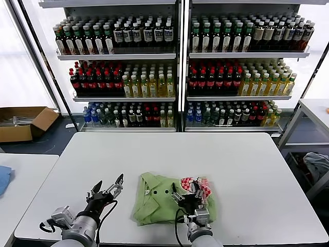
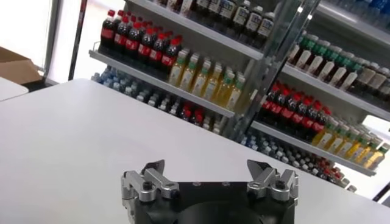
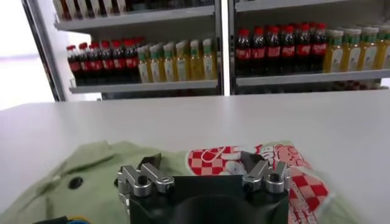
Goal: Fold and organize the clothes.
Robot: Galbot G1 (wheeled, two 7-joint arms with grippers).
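Observation:
A light green shirt [image 1: 154, 200] lies folded in a rough bundle near the front edge of the white table [image 1: 241, 170]. Its collar and small buttons face up, and its red-and-white checkered print [image 1: 199, 186] lies at the right end. My right gripper [image 1: 188, 191] is open and empty, low over the shirt's right part; in the right wrist view [image 3: 200, 163] the print [image 3: 301, 176] lies just beyond its fingers. My left gripper [image 1: 109, 186] is open and empty over bare table left of the shirt; in the left wrist view [image 2: 208, 170] bare table shows, with the drink shelves and a cardboard box beyond.
Shelves of bottled drinks [image 1: 169, 67] stand behind the table. A cardboard box [image 1: 23, 122] sits on the floor at the far left. A second table [image 1: 20, 180] at the left carries a blue cloth [image 1: 3, 179]. Another table [image 1: 313, 110] stands at the right.

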